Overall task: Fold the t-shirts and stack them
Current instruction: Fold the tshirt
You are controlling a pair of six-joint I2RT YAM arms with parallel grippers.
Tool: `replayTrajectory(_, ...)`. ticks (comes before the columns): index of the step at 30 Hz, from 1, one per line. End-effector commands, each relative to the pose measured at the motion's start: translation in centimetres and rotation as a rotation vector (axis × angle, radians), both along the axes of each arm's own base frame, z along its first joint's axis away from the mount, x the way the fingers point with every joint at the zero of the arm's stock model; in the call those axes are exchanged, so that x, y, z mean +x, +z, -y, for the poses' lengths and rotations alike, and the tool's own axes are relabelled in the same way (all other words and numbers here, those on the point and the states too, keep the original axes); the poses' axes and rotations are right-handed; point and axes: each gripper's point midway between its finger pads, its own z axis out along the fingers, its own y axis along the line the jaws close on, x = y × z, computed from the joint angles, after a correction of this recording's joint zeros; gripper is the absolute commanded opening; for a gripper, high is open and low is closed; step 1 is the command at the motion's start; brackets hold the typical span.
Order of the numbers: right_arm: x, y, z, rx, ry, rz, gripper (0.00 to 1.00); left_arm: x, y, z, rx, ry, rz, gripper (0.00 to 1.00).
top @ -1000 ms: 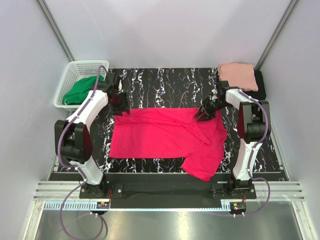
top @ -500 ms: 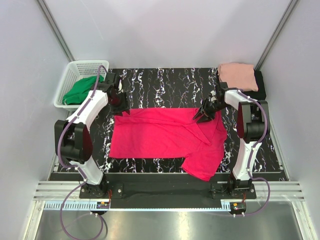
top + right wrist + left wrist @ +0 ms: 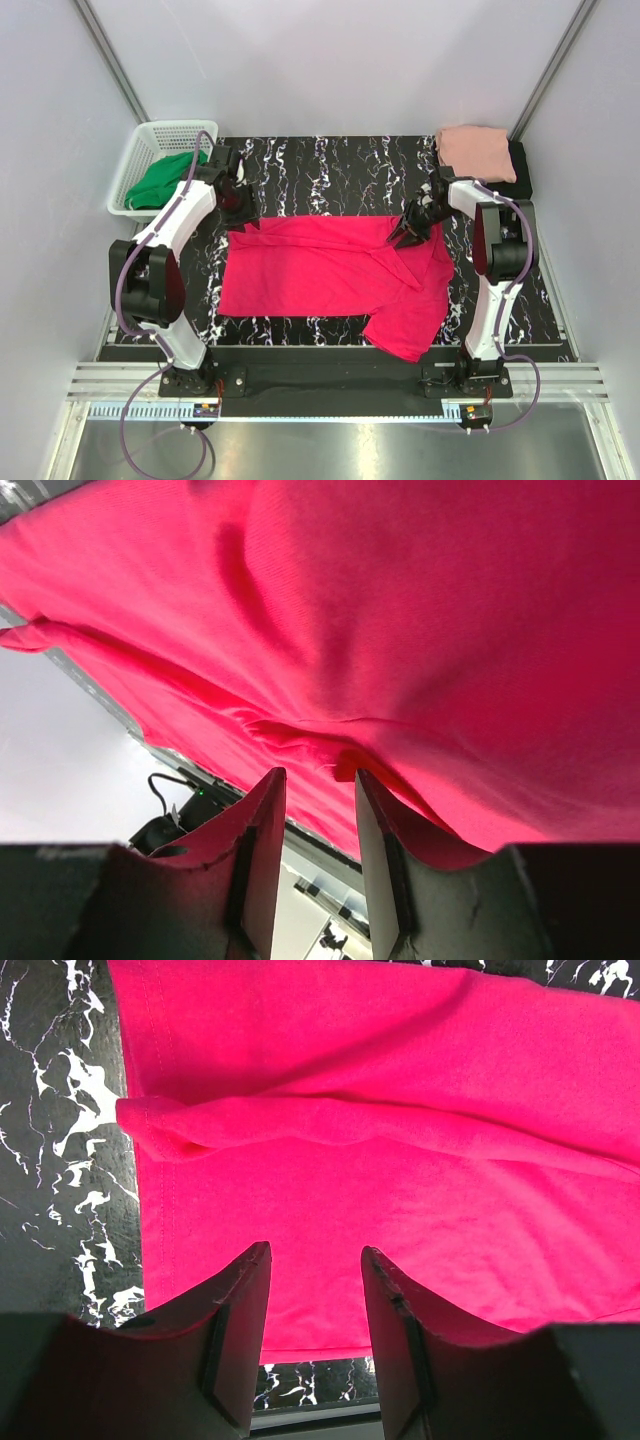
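Fingers (image 3: 235, 1330) of your left gripper (image 3: 315, 1252) are standing apart over the crimson t-shirt (image 3: 320, 265) at ten o'clock; your right gripper (image 3: 320, 776) is hovering at two o'clock, fingers likewise apart.

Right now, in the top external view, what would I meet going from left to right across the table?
white basket → crimson-pink t-shirt → salmon-pink t-shirt → black t-shirt
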Motion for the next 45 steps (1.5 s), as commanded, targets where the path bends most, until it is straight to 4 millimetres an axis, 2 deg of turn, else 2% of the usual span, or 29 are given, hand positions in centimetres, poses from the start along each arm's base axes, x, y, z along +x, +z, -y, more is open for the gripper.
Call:
replayTrajectory(1,-0.2,-0.6,0.2,-0.028,0.018,-0.011,0.41,0.5,0.8,0.2,-0.003,-0.024,0.043,0.45)
replayTrajectory(10,0.0,-1.0,0.1,-0.030,0.023,-0.024,0.41,0.8,0.7,0.1,0.000,-0.033,0.043,0.45)
replayTrajectory(14,0.0,-1.0,-0.1,-0.033,0.027,-0.020,0.38,0.8,0.7,0.0,0.003,-0.032,0.044,0.45)
replayTrajectory(20,0.0,-0.8,-0.2,-0.029,0.030,-0.026,0.23,0.9,0.7,-0.2,0.003,-0.029,0.046,0.45)
replayTrajectory(24,-0.3,-0.1,-0.2,-0.034,0.033,-0.023,0.08,0.9,0.6,-0.2,0.002,-0.029,0.041,0.45)
replayTrajectory(27,-0.7,0.7,-0.3,-0.031,0.035,-0.024,0.00,1.0,0.6,0.0,-0.005,-0.028,0.041,0.45)
replayTrajectory(38,-4.4,4.2,-1.8,-0.013,0.065,-0.011,0.00,1.3,1.0,0.3,-0.026,-0.021,0.059,0.45)
replayTrajectory(45,-6.7,4.6,-3.0,-0.016,0.084,-0.032,0.01,1.2,1.4,0.4,-0.032,-0.019,0.076,0.44)
